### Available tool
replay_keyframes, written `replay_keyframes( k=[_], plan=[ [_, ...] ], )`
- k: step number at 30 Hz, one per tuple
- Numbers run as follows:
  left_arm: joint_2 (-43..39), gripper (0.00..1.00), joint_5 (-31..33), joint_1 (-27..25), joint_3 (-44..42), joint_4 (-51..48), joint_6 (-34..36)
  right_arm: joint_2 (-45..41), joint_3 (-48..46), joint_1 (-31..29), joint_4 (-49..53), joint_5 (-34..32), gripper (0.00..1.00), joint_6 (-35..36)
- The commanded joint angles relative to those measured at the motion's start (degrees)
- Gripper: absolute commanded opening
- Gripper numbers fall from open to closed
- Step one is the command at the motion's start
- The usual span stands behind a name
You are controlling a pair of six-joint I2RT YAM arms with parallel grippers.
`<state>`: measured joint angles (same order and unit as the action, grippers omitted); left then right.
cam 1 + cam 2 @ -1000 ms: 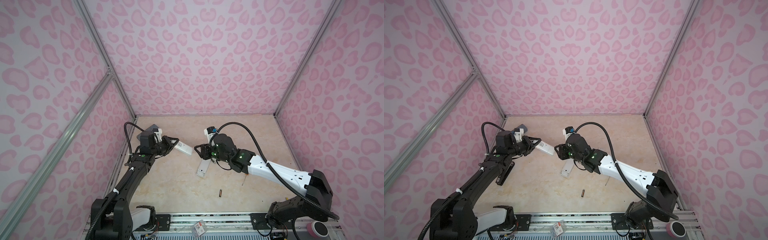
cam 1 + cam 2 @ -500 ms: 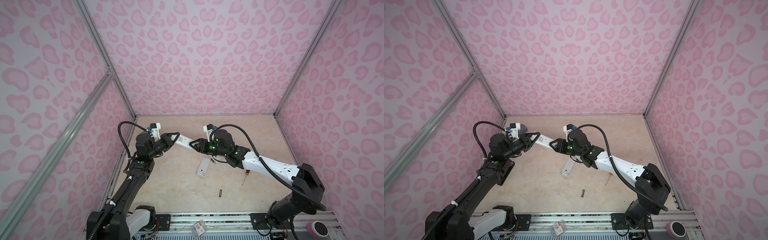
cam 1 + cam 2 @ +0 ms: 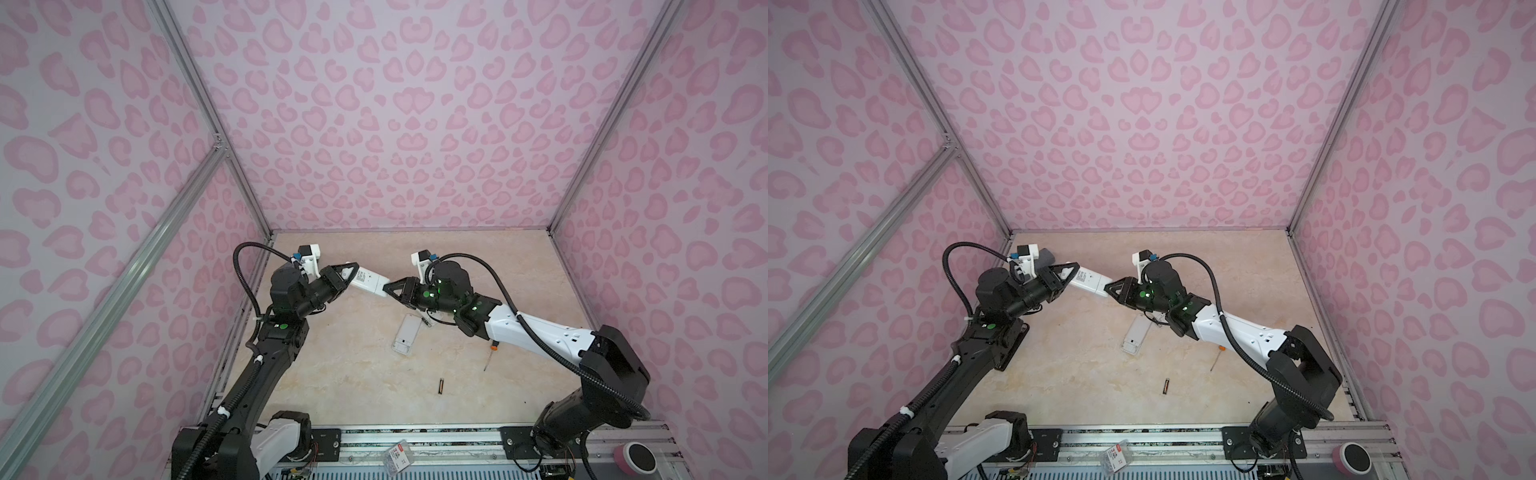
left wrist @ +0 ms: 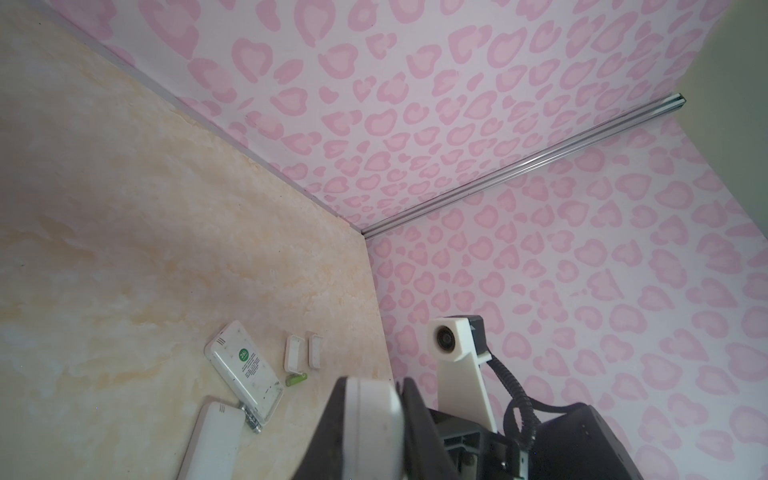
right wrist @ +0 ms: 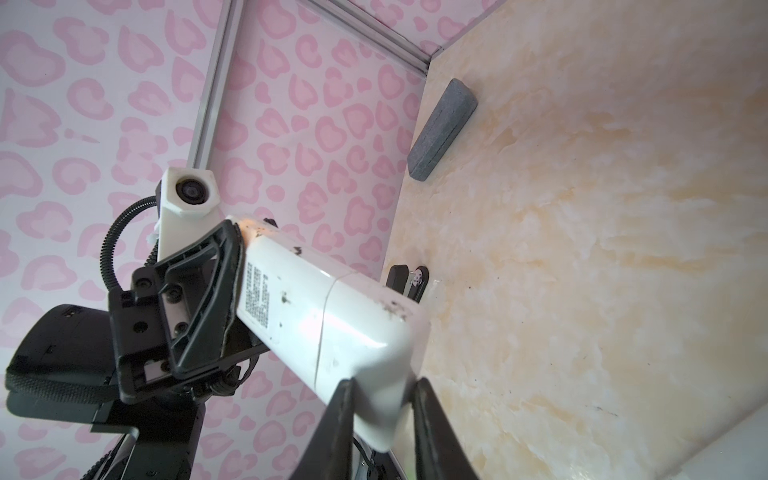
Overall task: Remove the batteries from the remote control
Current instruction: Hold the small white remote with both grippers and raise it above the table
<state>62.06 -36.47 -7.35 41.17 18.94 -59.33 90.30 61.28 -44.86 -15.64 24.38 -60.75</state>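
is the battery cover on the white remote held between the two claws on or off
On: in the right wrist view the white remote has a closed back, only a seam, no open compartment.

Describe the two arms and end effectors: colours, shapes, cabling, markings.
Both are mostly black with one white link each: on the left arm near its base, on the right arm along the forearm. A ribbed black cable loops over each wrist, beside a white camera bracket. Small green dots mark the joints. The left end effector and right end effector have black, triangular, open-frame fingers.
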Motion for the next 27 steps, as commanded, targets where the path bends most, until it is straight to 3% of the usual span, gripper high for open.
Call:
replay_keyframes(
  k=[1, 3, 8, 14, 16, 21, 27],
  plan=[
    [0.1, 0.04, -3.3, -0.1, -0.2, 4.9, -1.5, 0.4, -0.9, 0.0, -1.5, -0.2, 0.22, -1.0],
    [0.1, 0.04, -3.3, -0.1, -0.6, 5.2, -1.6, 0.3, -1.4, 0.1, -2.1, -0.2, 0.23, -1.4],
    [0.0, 0.04, -3.5, -0.1, -0.9, 5.7, -1.8, 0.7, -1.2, 0.1, -2.8, 0.2, 0.44, -1.8],
    [1.2, 0.04, -3.8, -0.1, -1.0, 6.3, -2.6, 2.2, 0.1, 0.3, -2.9, 1.5, 0.46, -1.9],
    [1.6, 0.04, -4.0, -0.2, -1.1, 6.4, -2.7, 2.7, 0.1, 0.4, -3.9, 2.1, 0.44, -2.6],
    [1.6, 0.04, -3.8, -0.1, -1.4, 6.4, -2.5, 3.0, -1.3, 0.9, -6.5, 3.0, 0.27, -4.1],
    [1.7, 0.04, -3.6, 0.0, -1.4, 6.4, -2.3, 1.6, -3.2, 1.6, -6.7, 2.4, 0.19, -4.4]
  ],
)
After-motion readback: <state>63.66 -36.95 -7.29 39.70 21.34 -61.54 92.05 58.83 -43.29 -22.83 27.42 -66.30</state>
